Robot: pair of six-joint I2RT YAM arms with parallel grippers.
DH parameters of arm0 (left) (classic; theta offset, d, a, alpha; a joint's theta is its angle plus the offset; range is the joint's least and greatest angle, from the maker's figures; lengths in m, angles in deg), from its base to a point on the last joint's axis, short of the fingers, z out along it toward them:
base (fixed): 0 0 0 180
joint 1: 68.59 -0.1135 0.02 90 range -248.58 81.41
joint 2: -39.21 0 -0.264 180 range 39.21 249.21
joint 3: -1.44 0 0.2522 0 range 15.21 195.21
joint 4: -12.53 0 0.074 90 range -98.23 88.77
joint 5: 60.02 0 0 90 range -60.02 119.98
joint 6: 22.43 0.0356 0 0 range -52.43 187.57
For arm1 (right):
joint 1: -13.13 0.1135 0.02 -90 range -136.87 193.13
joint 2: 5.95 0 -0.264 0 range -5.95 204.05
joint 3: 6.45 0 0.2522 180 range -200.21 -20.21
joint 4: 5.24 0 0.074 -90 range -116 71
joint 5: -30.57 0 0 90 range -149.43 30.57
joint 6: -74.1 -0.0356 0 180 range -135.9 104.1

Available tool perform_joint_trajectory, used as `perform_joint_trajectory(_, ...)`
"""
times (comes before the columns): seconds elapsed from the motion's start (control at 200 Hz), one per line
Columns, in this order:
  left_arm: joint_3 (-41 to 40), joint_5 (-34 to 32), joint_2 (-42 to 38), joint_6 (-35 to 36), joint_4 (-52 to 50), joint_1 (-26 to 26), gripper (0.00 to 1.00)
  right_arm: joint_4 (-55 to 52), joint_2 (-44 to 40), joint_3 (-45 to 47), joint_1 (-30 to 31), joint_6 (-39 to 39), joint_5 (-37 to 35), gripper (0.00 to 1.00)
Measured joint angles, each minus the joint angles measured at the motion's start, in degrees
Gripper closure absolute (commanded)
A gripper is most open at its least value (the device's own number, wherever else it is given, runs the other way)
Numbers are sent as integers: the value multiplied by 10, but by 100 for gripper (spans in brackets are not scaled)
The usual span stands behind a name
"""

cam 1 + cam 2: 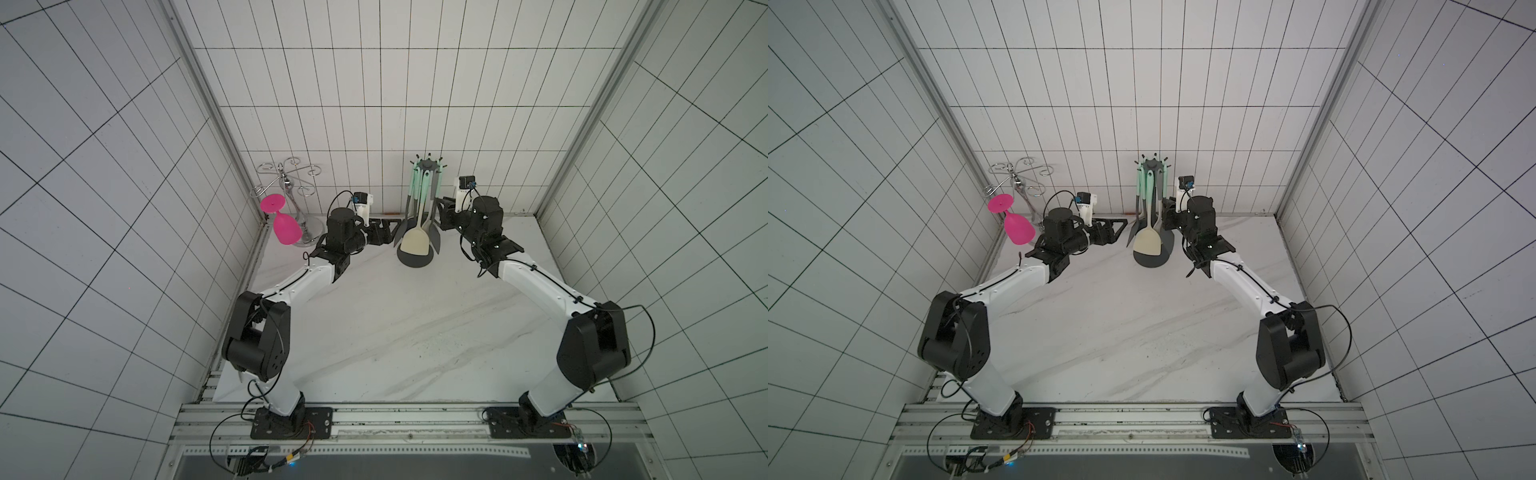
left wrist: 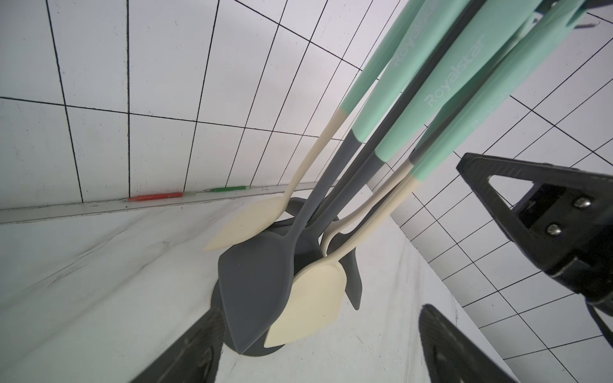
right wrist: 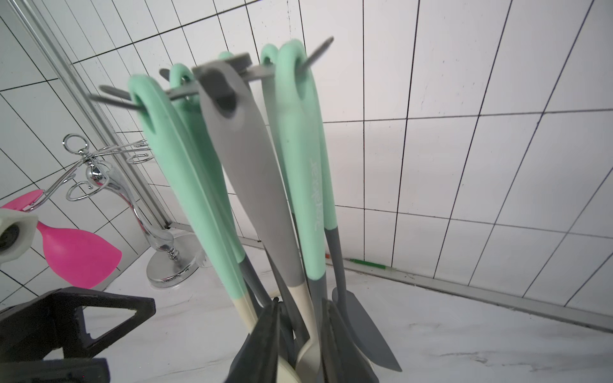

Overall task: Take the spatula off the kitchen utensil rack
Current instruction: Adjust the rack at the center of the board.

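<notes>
Left gripper [image 2: 321,308]: fingers spread wide, empty, just beside the rack. Right gripper [image 3: 300,308]: partly open and opening, empty, just right of the utensils. Spatula hangs on the kitchen utensil rack [image 1: 427,165]; unhooking not yet done.

Noted: one rack [image 1: 427,165], at least five utensils [image 1: 417,245] hanging, exact count unclear. One chrome holder [image 1: 312,233]. One pink glass [image 1: 286,229]. Two arms [image 1: 291,286]. Two pens [image 2: 156,196].

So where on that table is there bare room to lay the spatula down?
The wide marble middle of the table, between left arm and right arm, in front of the utensil rack, is bare. Crowded: the back left corner with the chrome glass holder and pink glass.
</notes>
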Motion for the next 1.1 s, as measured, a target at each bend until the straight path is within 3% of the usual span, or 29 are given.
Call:
perform_joint_trajectory(0.15,0,2,0,-5,3,0,11,11,10,-2,1,-2,-3,58)
perform_joint_trajectory(0.285,0,4,0,-5,4,0,10,10,40,-14,1,9,-13,64)
perform_joint_trajectory(0.575,7,9,10,-5,4,0,11,11,72,-39,-4,54,-28,63)
perform_joint_trajectory(0.825,7,11,15,-4,3,0,11,28,100,-59,-24,73,-15,69)
perform_joint_trajectory(1.099,7,16,16,-2,3,-3,11,32,104,-58,-33,85,3,70)
